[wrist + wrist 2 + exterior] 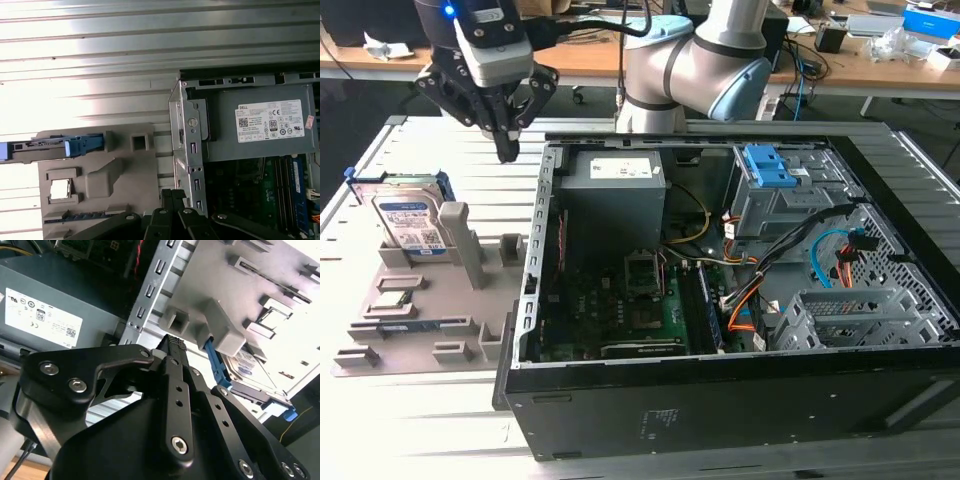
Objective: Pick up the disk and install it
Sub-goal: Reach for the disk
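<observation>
Gripper hangs with its fingers pressed together, pinching nothing, above the strip between the grey holder tray and the computer case wall. Both wrist views show those black fingers meeting at the tips. The disk stands on edge in a slot at the far end of the holder tray, at the exterior view's left, blue carrier frame around it, apart from the gripper. On the exterior view's right lies the open computer case, with the grey power supply nearest the gripper.
</observation>
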